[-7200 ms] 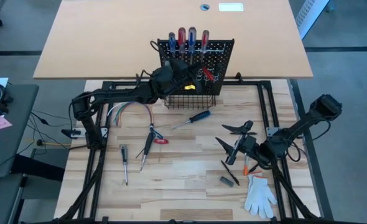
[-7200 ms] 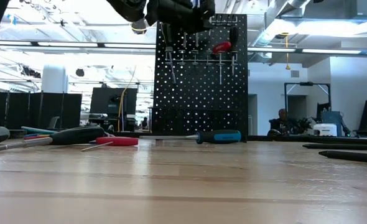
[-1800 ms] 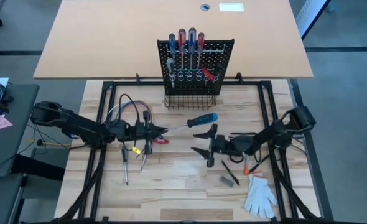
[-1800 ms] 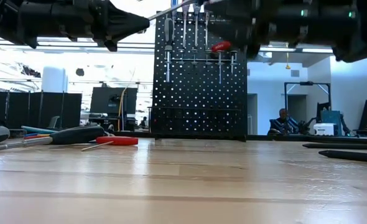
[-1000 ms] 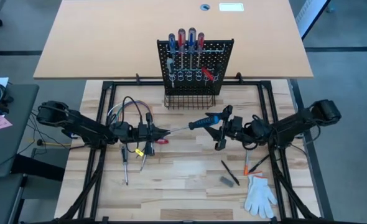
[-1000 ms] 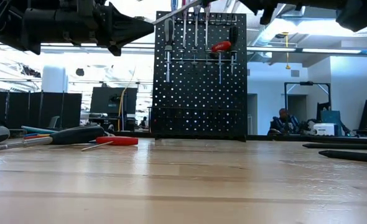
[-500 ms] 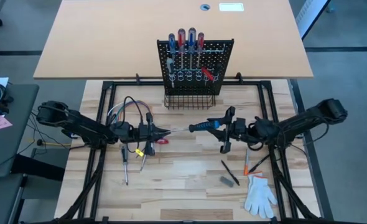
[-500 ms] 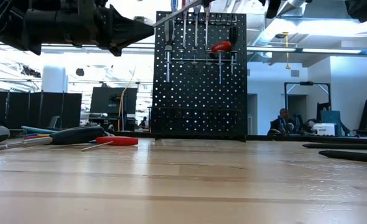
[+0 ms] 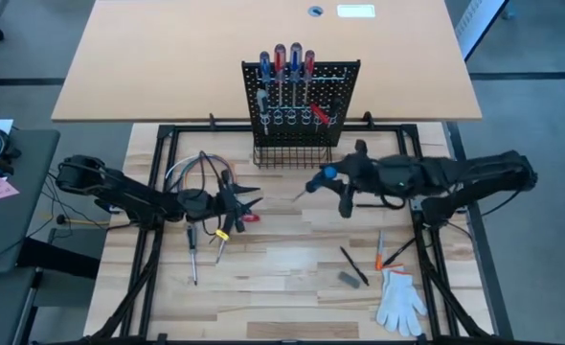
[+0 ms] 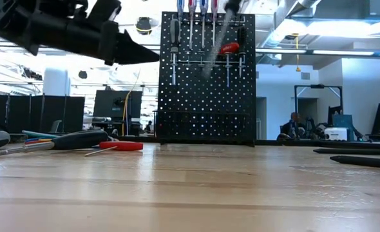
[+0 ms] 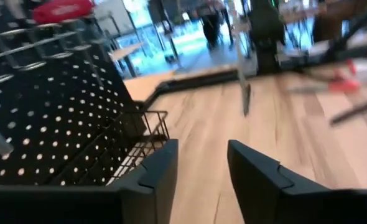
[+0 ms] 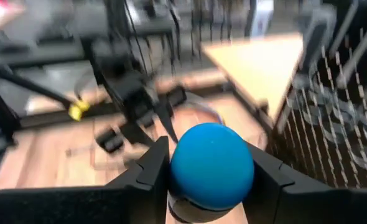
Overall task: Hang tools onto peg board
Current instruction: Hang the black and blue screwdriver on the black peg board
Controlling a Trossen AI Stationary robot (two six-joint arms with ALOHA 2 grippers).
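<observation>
Your right gripper (image 12: 211, 180) is clamped on a blue-handled screwdriver (image 9: 313, 184); its round blue butt fills the gap between the jaws in the right wrist view, and its thin shaft runs out ahead of them, slanting down over the table. Your left gripper (image 9: 241, 196) stands with jaws apart and nothing between them, as the left wrist view shows, hovering above the red-handled screwdriver (image 9: 247, 218) and the dark tools (image 9: 191, 242) lying just below and behind its fingertips. Beyond both sets of jaws stands the peg board (image 9: 340, 81), upright, with red and blue screwdrivers (image 9: 286, 59) hanging in its top row and the wire basket (image 11: 134, 140) at its base.
</observation>
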